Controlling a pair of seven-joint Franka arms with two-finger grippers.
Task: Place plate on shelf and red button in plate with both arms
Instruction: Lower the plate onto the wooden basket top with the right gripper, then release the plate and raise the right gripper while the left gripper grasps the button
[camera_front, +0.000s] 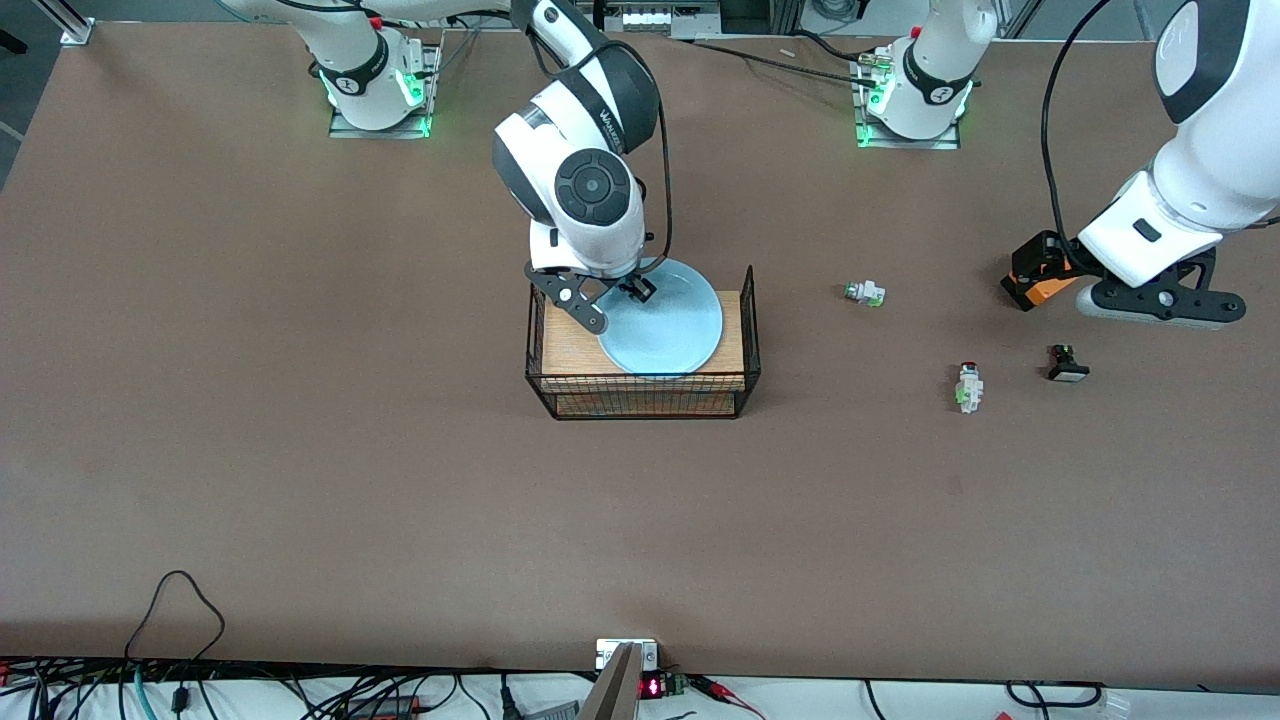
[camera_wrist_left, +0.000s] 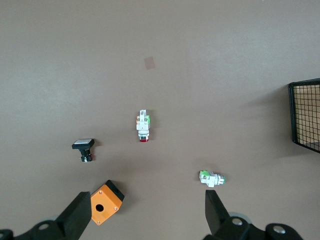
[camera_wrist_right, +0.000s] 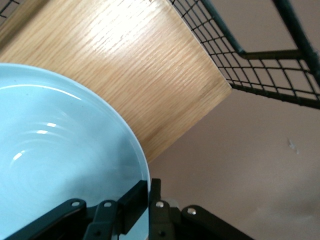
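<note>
The light-blue plate (camera_front: 665, 322) lies over the wooden board in the wire rack (camera_front: 745, 330) at the table's middle. My right gripper (camera_front: 640, 289) is shut on the plate's rim at the edge nearest the robots' bases; the right wrist view shows both fingers (camera_wrist_right: 134, 198) pinching the plate (camera_wrist_right: 55, 150). The red button (camera_front: 967, 386) lies on the table toward the left arm's end and also shows in the left wrist view (camera_wrist_left: 143, 126). My left gripper (camera_front: 1160, 302) hangs open and empty above the table near an orange box; the box shows between its fingertips (camera_wrist_left: 79, 212).
An orange box with a black base (camera_front: 1040, 280) (camera_wrist_left: 106, 202) lies under the left gripper. A black switch with a white cap (camera_front: 1067, 364) (camera_wrist_left: 83, 149) lies beside the red button. A white-green switch (camera_front: 864, 293) (camera_wrist_left: 212, 178) lies between the rack and the left gripper. The rack's corner (camera_wrist_left: 305, 115) shows.
</note>
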